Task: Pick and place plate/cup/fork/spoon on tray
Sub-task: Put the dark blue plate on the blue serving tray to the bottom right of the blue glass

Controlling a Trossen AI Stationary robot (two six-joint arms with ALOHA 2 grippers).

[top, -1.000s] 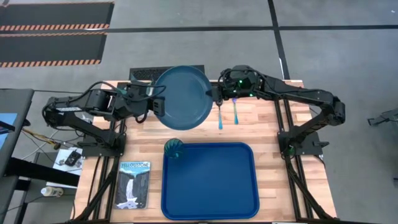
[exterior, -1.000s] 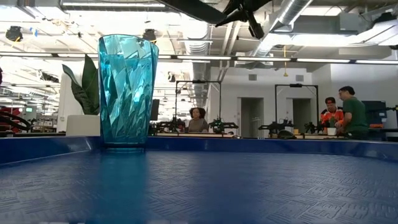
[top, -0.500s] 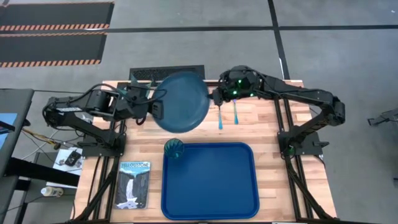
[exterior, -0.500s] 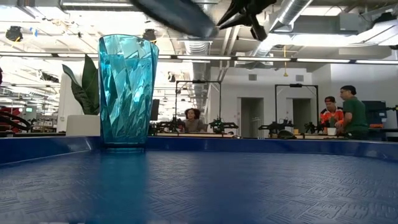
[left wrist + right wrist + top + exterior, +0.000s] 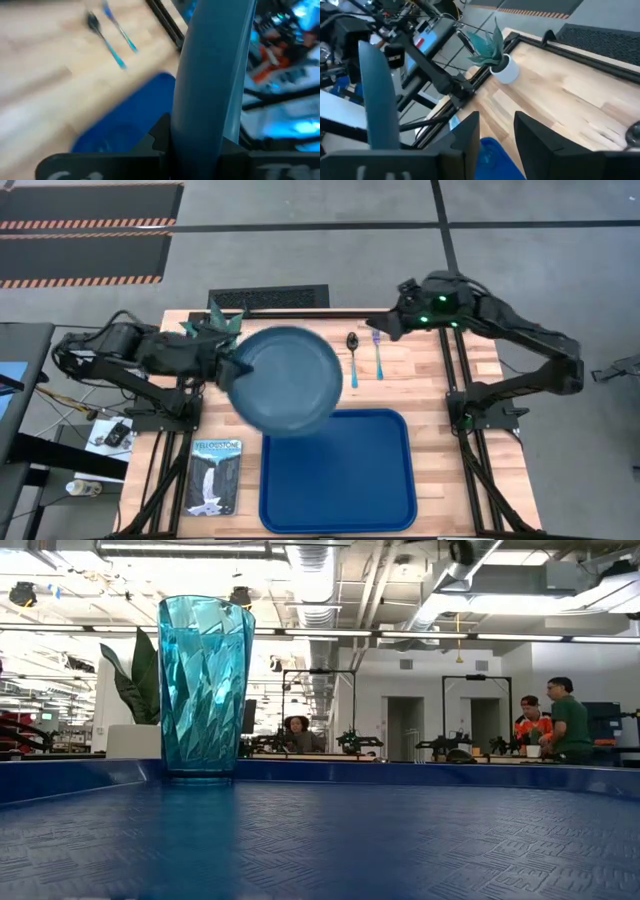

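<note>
The teal-blue plate [image 5: 285,380] hangs above the tray's far left corner, with my left gripper [image 5: 236,368] shut on it; it hides the cup in the high view. In the low view the cup [image 5: 205,685] stands upright on the floor of the blue tray [image 5: 345,480]. The spoon [image 5: 352,355] and the fork [image 5: 378,352] lie side by side on the wood, beyond the tray. My right gripper [image 5: 376,330] is open, raised over the table's far right part, with nothing between its fingers [image 5: 467,135]. My left gripper pinches the plate's left rim [image 5: 192,135] between its two fingers, which come in about level from the table's left. The plate is lifted clear, roughly level, and reaches out past the fingers toward the right, over the tray's far left corner.
A potted spiky plant [image 5: 212,322] stands at the table's far left, close behind my left arm. A waterfall booklet [image 5: 215,475] lies left of the tray. People stand in the room beyond the table [image 5: 555,720].
My right gripper has opened, let go of the plate's right rim and drawn back toward the table's far right. My left gripper alone has carried the plate toward the near edge, from over the far boards to above the tray's far left corner.
</note>
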